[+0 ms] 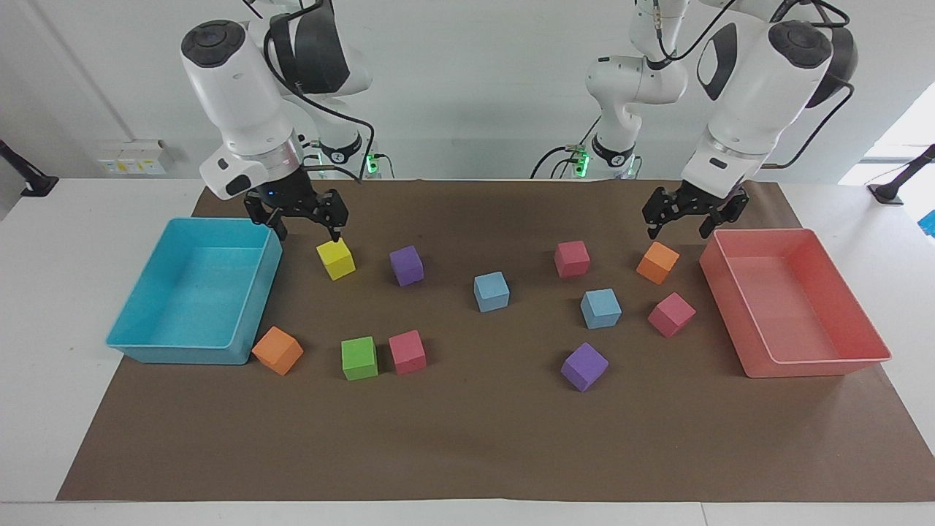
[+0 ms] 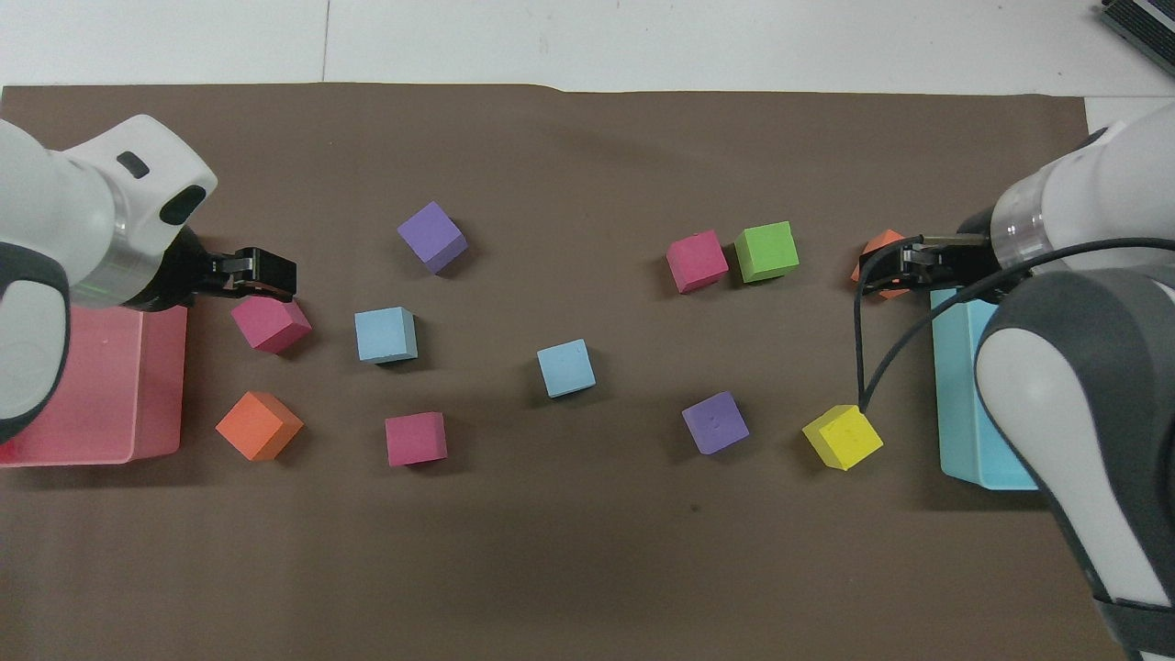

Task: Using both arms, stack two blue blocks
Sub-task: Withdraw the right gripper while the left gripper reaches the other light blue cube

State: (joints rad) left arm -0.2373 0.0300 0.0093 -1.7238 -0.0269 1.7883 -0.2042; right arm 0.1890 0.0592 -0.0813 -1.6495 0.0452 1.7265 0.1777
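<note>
Blue blocks point(image 1: 491, 291) point(image 1: 601, 307): unstacked at mid-frame on brown surface point(image 1: 467, 438), apart. Right end effector point(image 1: 299, 223): upper left of frame, fingers spread, empty, above yellow cube point(image 1: 335, 258). Left end effector point(image 1: 692, 218): upper right, fingers spread, empty, above pink cube point(image 1: 657, 262).

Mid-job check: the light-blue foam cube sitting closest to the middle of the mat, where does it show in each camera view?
Facing view: the small matte light-blue foam cube sits on the brown mat near the picture's centre, slightly below the middle.
Overhead view: the same cube lies just below the picture's centre.
Shared landmark: the purple foam cube beside it, toward the right arm's end, slightly nearer the robots.
</note>
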